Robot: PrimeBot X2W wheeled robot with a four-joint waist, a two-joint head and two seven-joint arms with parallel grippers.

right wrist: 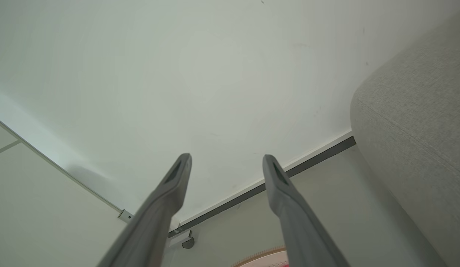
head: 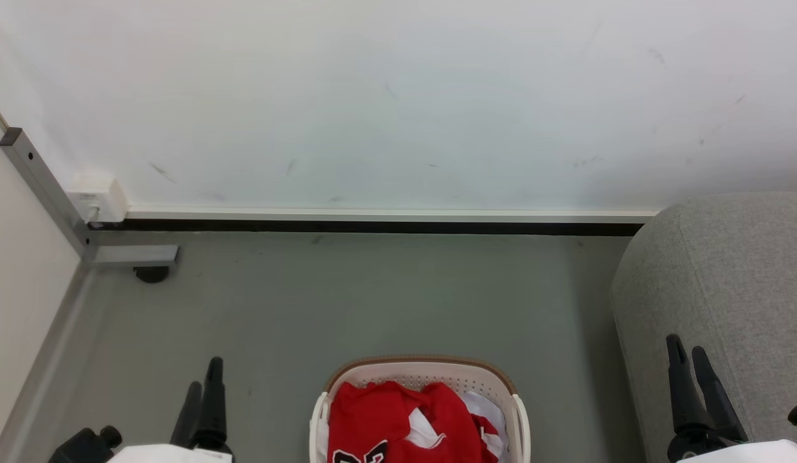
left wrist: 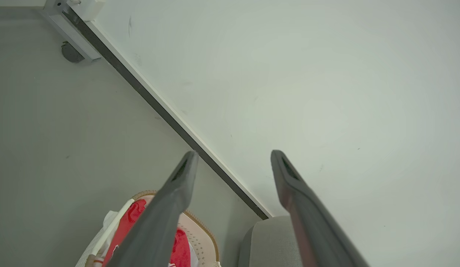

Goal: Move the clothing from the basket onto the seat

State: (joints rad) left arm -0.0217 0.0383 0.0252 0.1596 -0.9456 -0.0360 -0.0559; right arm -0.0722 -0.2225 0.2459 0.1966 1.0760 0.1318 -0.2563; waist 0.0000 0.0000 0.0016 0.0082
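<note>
**Nothing lifted yet: both tools wait above the basket**

The left tool (head: 204, 376) and the right tool (head: 686, 350) are both raised with their long dark fingers spread apart. Each wrist view shows nothing between the fingers, so neither holds anything.

Between the two tools, and lower than both, sits the cream-white perforated plastic basket (head: 424, 362) with its brown rim band. It lies to the right of the left tool and to the left of the right tool. The red jersey clothing (head: 385, 418) with white and black trim is heaped inside it, below the rim, and part of a black-and-white number shows on the front.

Directly behind the right tool, and well away from the left one, stands the large light-grey woven-fabric seat (head: 726, 270) with rounded edges. No garment lies on the part of it that is in view.

Beyond the fingertips lie the grey-green floor (head: 373, 296), a dark skirting strip (head: 373, 226) and the pale wall (head: 398, 96).

The task appears to be at its first step, the reach. The next move likely calls for one tool to drop inside the rim, close on a fold of red cloth, lift it clear of the basket wall and carry it across to the seat.
</note>
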